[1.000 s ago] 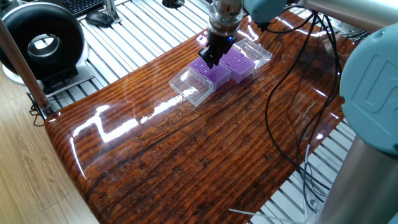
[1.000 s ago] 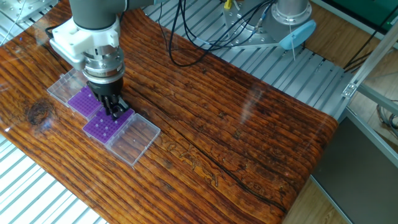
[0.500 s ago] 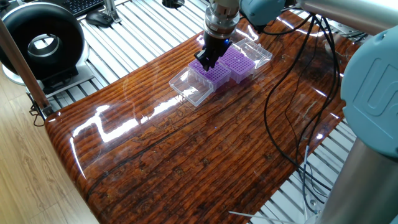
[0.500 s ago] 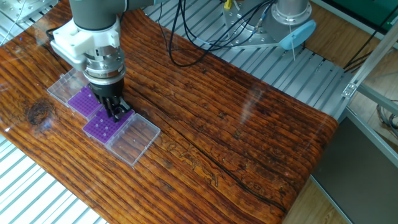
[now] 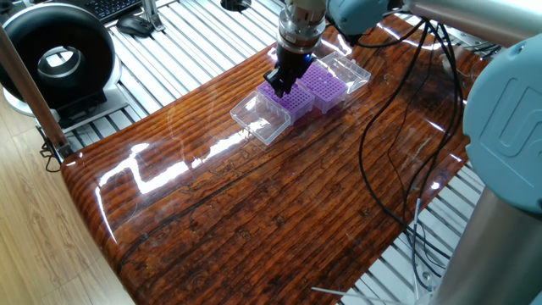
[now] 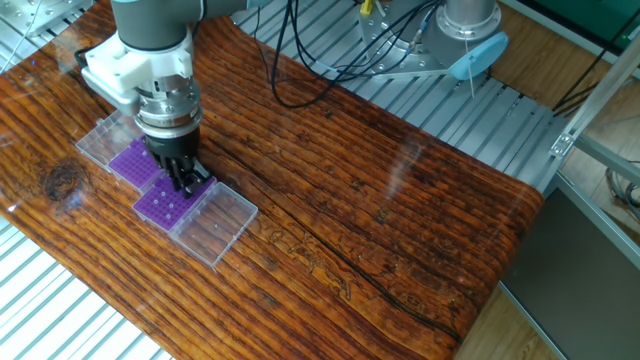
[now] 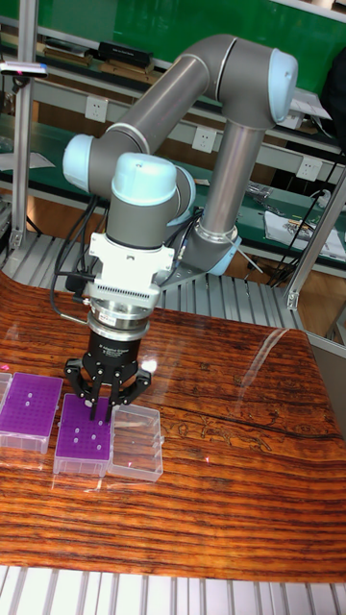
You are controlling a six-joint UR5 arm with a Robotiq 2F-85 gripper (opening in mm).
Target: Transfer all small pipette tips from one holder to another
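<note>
Two purple grid holders lie side by side on the wooden table, each with its clear lid folded open. Small pipette tips (image 7: 75,438) show only as a few pale dots in the right holder (image 7: 85,434), and a few more dot the left holder (image 7: 29,408). My gripper (image 7: 93,415) points straight down over the left holder's near-left part, its fingertips drawn together just above the grid. The same gripper (image 5: 282,87) stands over the holder (image 5: 295,102) next to the other holder (image 5: 323,82). Whether a tip sits between the fingertips is too small to tell.
Open clear lids (image 5: 261,119) (image 5: 349,70) flank the holders. Black cables (image 5: 381,144) trail over the table's right side. A black round device (image 5: 55,55) and a keyboard (image 5: 118,7) sit beyond the table. The arm's base (image 6: 470,20) stands on the slatted frame.
The gripper has shifted over the same holder since a second ago. The holders and lids have not moved.
</note>
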